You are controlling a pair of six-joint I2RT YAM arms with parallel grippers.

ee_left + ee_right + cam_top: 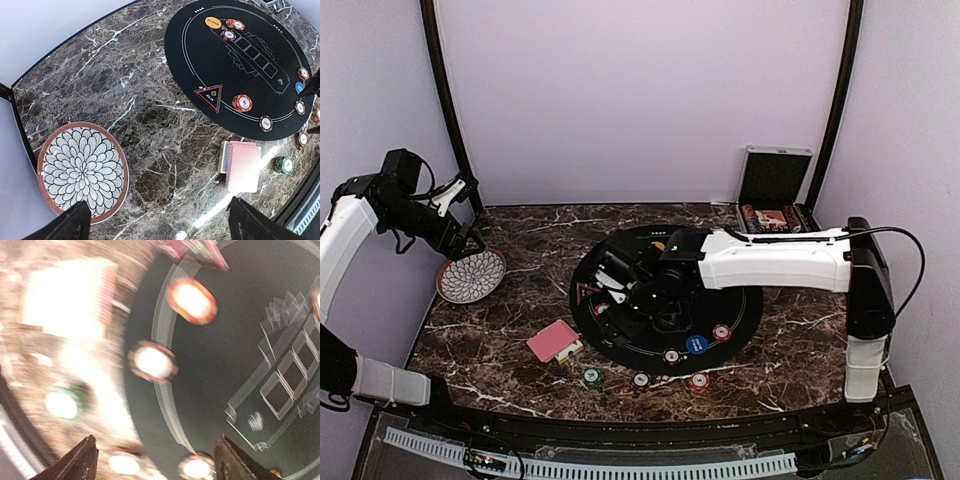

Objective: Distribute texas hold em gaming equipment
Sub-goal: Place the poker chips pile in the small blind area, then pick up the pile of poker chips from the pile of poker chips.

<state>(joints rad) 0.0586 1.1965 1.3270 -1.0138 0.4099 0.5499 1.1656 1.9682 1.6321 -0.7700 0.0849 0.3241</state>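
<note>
Left gripper (160, 227) hangs high over the left of the table (125, 90), jaws wide apart, holding nothing. One patterned plate (82, 172) sits below it, bare.

Next right is one pile of red-backed cards (243, 166), on the table just off the near-left edge of the black mat (220, 65). Something yellowish touches the pile's side (cannot tell what).

Chips in the left wrist view come to eleven spots, some maybe stacks:
- one green chip (283, 164), near the cards
- one orange chip (213, 22)
- one blue chip (696, 344)
- eight red or dark-rimmed, too small to sort

Eight of the eleven lie on the mat and three on the table by its near edge. One triangular marker (210, 96) also lies on the mat.

Right gripper (157, 460) is over the mat's near-left part, fingers spread, nothing between them (that view is blurred). One silver case (775, 180) stands open at the far right.

Step, judged: the right arm is reaching for the next chip near the mat's rim, and nothing is grasped yet. The next move calls for centring over a single chip, lowering until the fingers straddle it, and closing without nudging its neighbours.
</note>
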